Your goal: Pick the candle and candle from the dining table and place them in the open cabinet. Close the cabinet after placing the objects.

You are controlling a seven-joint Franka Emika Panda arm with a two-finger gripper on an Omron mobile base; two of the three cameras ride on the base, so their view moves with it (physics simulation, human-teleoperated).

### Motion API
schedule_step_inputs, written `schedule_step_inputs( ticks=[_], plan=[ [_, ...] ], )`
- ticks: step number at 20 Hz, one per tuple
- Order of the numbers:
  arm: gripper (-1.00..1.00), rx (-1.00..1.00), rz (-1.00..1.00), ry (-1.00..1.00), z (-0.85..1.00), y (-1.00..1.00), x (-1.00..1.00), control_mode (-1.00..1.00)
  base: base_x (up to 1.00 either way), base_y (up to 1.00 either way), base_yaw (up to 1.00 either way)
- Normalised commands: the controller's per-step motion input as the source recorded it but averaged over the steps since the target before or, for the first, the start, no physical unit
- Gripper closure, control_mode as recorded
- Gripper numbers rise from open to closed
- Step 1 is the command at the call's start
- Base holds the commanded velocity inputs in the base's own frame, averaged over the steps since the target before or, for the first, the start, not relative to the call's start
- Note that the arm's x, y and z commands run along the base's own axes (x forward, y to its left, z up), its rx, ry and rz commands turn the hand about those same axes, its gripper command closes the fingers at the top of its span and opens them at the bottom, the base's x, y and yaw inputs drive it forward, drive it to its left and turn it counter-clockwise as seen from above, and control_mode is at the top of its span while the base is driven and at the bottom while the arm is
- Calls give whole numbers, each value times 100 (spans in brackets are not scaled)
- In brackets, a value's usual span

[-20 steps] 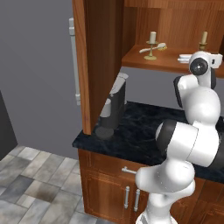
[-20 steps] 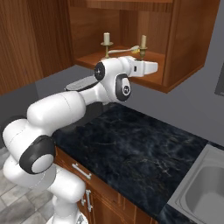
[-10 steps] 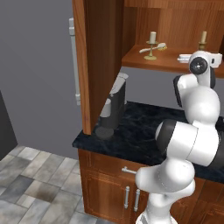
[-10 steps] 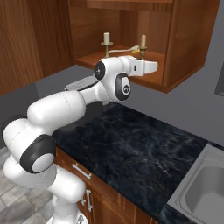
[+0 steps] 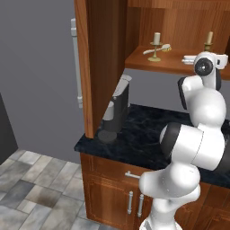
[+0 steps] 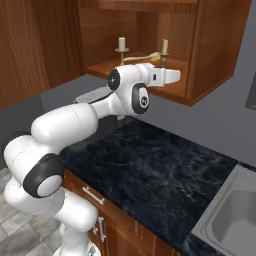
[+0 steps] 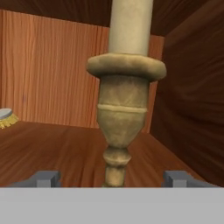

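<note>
Two cream candles on brass holders stand on the shelf of the open cabinet (image 5: 103, 67). One candle (image 5: 156, 41) (image 6: 121, 45) is toward the door side. The other candle (image 5: 209, 39) (image 6: 164, 47) (image 7: 127, 100) stands right in front of my gripper (image 7: 113, 177). The gripper is open, with one dark fingertip on each side of the holder's thin stem and not touching it. My white hand (image 5: 191, 59) (image 6: 167, 76) reaches in at shelf level. The dining table is out of view.
A brush (image 5: 158, 48) (image 7: 6, 119) lies on the shelf beside the first candle. The cabinet door with its long silver handle (image 5: 74, 60) stands open at the left. Below lie a black marble counter (image 6: 150, 175), a dark appliance (image 5: 117, 108) and a sink (image 6: 230, 220).
The arm and both candles stand where they were. The gripper is still open around the stem of the candle holder.
</note>
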Motion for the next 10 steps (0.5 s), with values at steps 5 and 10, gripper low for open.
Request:
schedule_step_inputs(
  ticks=[5,10],
  plan=[
    [-100,0,0,-2,0,0,-14,-100,0,0,0],
    [-100,0,0,-1,12,6,-16,-100,0,0,0]
  ],
)
